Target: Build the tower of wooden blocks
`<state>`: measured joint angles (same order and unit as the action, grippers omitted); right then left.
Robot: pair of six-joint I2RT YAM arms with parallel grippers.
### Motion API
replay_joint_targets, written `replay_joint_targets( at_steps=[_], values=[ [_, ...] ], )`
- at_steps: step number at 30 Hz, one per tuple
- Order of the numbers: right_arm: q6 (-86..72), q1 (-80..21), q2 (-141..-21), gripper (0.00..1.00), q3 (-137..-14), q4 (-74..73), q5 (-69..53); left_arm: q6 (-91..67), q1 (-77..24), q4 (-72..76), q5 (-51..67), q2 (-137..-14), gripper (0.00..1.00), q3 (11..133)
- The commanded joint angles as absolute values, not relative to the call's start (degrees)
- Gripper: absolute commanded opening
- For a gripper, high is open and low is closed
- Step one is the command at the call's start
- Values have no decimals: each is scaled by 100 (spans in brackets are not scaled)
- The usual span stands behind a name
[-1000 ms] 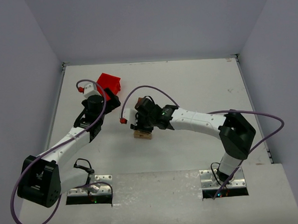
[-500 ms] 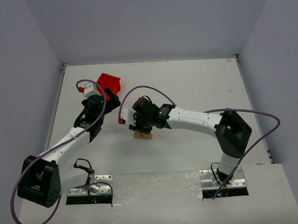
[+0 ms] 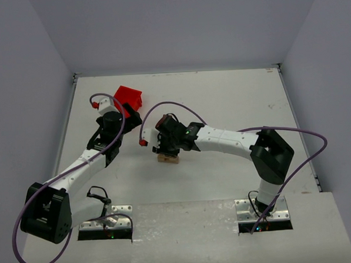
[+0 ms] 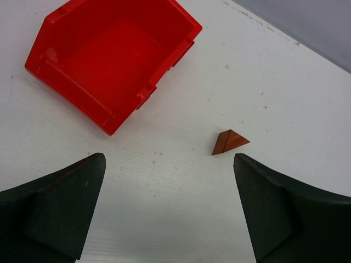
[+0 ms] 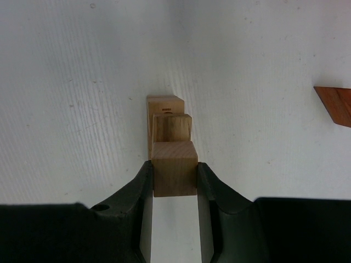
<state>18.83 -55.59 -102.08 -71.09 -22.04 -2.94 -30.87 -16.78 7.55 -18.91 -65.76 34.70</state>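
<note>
My right gripper [image 5: 174,170] is shut on a pale tan cube [image 5: 174,174] and holds it over the near end of the wood block tower. The tower is a tan slab [image 5: 163,103] with a second tan block [image 5: 172,127] on it. I cannot tell whether the cube touches them. In the top view the right gripper [image 3: 166,147] covers the tower [image 3: 168,159]. The reddish-brown wedge [image 4: 229,142] lies on the table ahead of my open, empty left gripper [image 4: 169,164], and also shows at the right edge of the right wrist view [image 5: 337,104].
A red plastic bin [image 4: 109,60], empty, stands at the back left beside the left gripper [image 3: 128,119], and it also shows in the top view [image 3: 128,97]. Grey walls enclose the white table [image 3: 232,99] on three sides.
The right arm's elbow has shifted slightly left while its gripper stays over the tower with the cube. The left arm has not moved.
</note>
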Motion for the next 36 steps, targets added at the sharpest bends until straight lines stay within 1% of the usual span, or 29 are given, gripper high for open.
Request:
replay_joint_targets(
  at_steps=[1, 9, 12, 19, 28, 31, 33, 34, 36],
  values=[
    [1819, -5557, -10219, 24, -7400, -2101, -248, -3085, -1626, 1055, -1881, -6495, 100, 3445],
    [1798, -5560, -10270, 28, -7432, -2163, -312, -3111, -1622, 1051, -1925, -6495, 100, 3428],
    [1779, -5555, -10283, 32, -7458, -2176, -308, -3115, -1617, 1046, -1925, -6495, 100, 3431],
    [1758, -5563, -10318, 35, -7489, -2215, -281, -3120, -1626, 1046, -1934, -6486, 100, 3428],
    [1715, -5559, -10375, 45, -7558, -2297, -281, -3129, -1626, 1028, -1942, -6447, 100, 3419],
    [1676, -5563, -10339, 50, -7553, -2320, -299, -3138, -1626, 1028, -1951, -6434, 100, 3410],
    [1644, -5563, -10310, 56, -7550, -2312, -325, -3138, -1617, 1037, -1951, -6434, 100, 3410],
    [1644, -5563, -10310, 56, -7550, -2329, -343, -3138, -1635, 1037, -1951, -6434, 100, 3410],
    [1626, -5556, -10241, 61, -7550, -2330, -325, -3138, -1626, 1045, -1952, -6434, 100, 3410]
  ],
)
